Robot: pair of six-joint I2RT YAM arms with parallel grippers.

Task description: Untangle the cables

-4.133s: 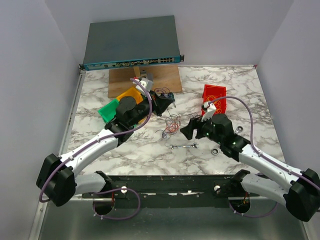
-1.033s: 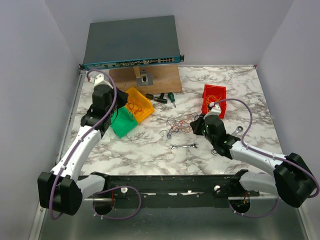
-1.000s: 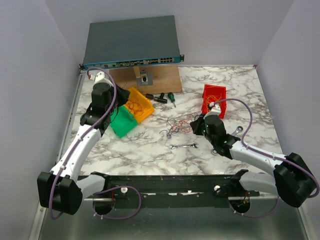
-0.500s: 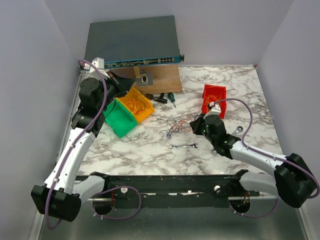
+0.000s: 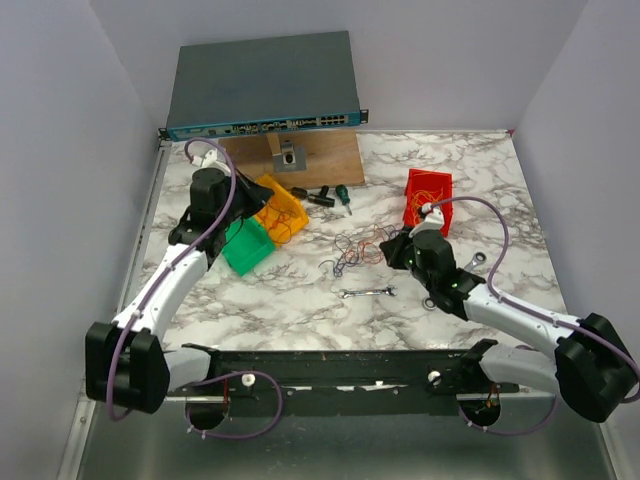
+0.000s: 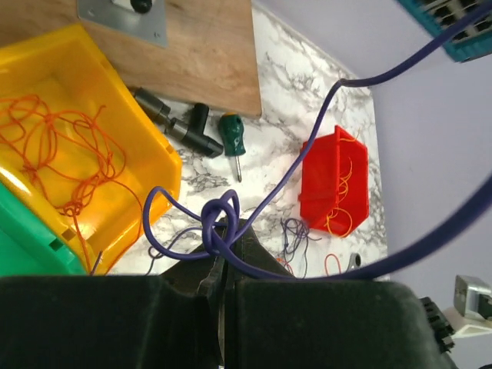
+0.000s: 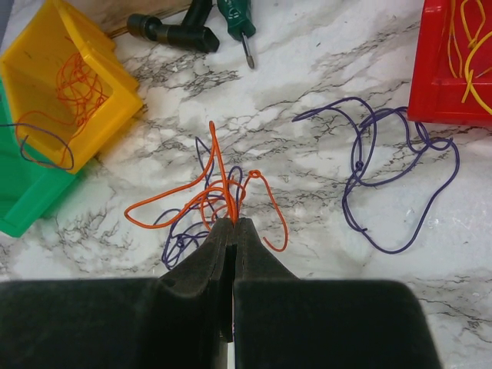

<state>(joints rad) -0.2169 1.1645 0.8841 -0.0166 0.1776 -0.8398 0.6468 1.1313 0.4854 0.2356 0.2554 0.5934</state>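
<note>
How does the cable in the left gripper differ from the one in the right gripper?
The left gripper pinches a purple cable, looped and knotted at its tips. The right gripper pinches an orange cable, tangled with purple strands on the table. Both grippers are shut on thin wire.

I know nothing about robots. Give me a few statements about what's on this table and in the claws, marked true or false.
1. The yellow bin holds orange wires. True.
2. The red bin is empty. False: yellow wires lie in it.
3. The right gripper is shut on an orange wire. True.
4. The left gripper is open, holding nothing. False: it is shut on a purple wire.
5. The wrench lies in the red bin. False: it lies on the table.
</note>
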